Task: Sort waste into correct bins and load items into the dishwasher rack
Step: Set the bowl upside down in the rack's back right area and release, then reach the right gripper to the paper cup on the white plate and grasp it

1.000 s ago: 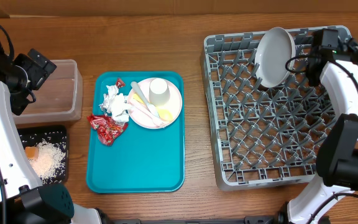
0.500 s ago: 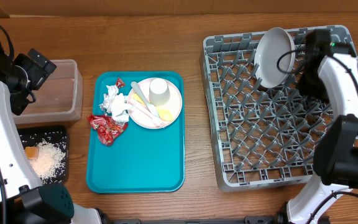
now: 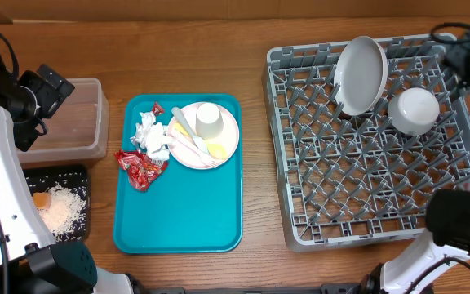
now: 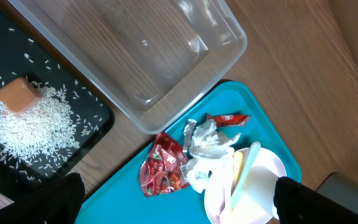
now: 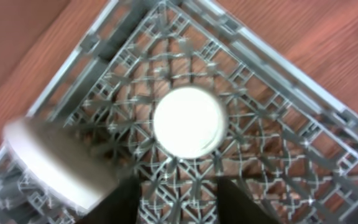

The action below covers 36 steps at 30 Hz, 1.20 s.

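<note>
**Right end effector (image 5: 178, 200): open.** In my right wrist view, my two fingers (image 5: 124, 205) stand apart at the bottom edge. Only the grid of the dishwasher rack (image 5: 272, 143) shows between them (nothing is gripped). The white bowl (image 5: 188, 121) rests on the rack pegs at frame centre, apart from my fingers, and seems to sit mouth-down. A pale plate (image 5: 55, 162) shows at the lower left, blurred.

**Rack, overhead view.** The rack fills the right half of the frame. The bowl lies in the rack's upper right part. The plate stands on edge among the pegs just to the left of the bowl.

**Left end effector (image 4: 179, 186): open wide and empty.** One finger shows at each lower corner of my left wrist view.

**Items below the left end effector:**
- The clear tub (image 4: 166, 56) is at the top.
- The black tray (image 4: 98, 124) is at the left, beside the tub. It holds the rice grains (image 4: 30, 124) and the orange cube (image 4: 18, 98).
- The teal tray (image 4: 120, 199) is at lower centre. It carries the red wrappers (image 4: 163, 171) and the crumpled napkin (image 4: 207, 146), which touch each other.

**Teal tray, overhead view.** The tray lies on the desk (image 3: 255, 163), left of centre. Its pink plate (image 3: 227, 135) sits in the upper right part, just right of the napkin. The plate bears:
- the small cup (image 3: 209, 120);
- the yellow spoon (image 3: 216, 149);
- the pale utensils (image 3: 184, 124).
</note>
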Tool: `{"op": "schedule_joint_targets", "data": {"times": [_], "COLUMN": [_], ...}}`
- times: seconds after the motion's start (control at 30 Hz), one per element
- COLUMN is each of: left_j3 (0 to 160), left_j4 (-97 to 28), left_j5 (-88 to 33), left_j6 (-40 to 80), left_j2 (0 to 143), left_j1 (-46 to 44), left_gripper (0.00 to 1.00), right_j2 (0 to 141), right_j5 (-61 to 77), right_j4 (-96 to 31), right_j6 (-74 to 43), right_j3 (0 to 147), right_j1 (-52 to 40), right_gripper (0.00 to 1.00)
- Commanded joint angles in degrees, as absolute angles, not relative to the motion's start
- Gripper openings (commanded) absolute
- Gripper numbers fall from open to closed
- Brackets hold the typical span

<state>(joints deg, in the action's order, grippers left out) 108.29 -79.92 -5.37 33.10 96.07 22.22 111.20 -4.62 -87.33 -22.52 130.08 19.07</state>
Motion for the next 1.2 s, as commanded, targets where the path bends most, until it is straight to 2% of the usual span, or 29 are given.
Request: {"op": "schedule_joint_targets", "data": {"times": [0.0,0.13,0.2,0.23,0.33,0.53,0.7,0.73,0.77,0.8,0.9,1.17], "left_j3": [109.1,109.1,109.1,109.1,109.1,109.1,109.1,109.1,109.1,109.1,109.1,109.1], "left_j4": [-79.9,-79.9,-79.9,-79.9,-79.9,-79.9,-79.9,-79.9,-79.9,-79.9,-79.9,-79.9], "left_j5": [-5.4,-5.4,-5.4,-5.4,-5.4,-5.4,-5.4,-5.4,-5.4,-5.4,-5.4,-5.4], "left_j6": [33.4,33.4,33.4,33.4,33.4,33.4,33.4,33.4,33.4,33.4,33.4,33.4], "left_j2": [96.1,96.1,96.1,96.1,96.1,96.1,96.2,96.2,96.2,96.2,96.2,96.2], "left_j1": [22.1,22.1,22.0,21.9,22.0,21.2,21.1,21.1,21.3,21.3,21.3,21.3], "left_gripper": [1.00,1.00,1.00,1.00,1.00,1.00,1.00,1.00,1.00,1.00,1.00,1.00], "right_j2": [112.0,112.0,112.0,112.0,110.5,101.7,96.7,96.4,96.4,96.8,99.9,111.5], "right_j5": [-2.9,5.5,15.0,19.4,27.1,30.1,29.6,28.8,26.5,25.0,20.3,17.0], "right_j4": [-86.8,-85.5,-84.7,-84.4,-82.9,-78.7,-78.0,-77.8,-77.4,-76.9,-75.0,-68.3], "right_j6": [-22.3,-19.7,-14.5,-12.7,-11.9,-11.7,-7.0,-7.0,-7.0,-7.0,-7.0,-7.2], "right_j3": [126.3,121.2,120.3,120.4,120.6,120.6,120.6,120.6,120.6,120.3,119.9,119.9], "right_j1": [21.2,21.1,20.5,20.1,19.1,15.7,6.8,4.2,-0.8,-3.8,-13.2,-26.5], "right_gripper": [0.38,0.40,0.56,0.60,0.61,0.66,0.72,0.74,0.97,1.00,1.00,1.00]}}
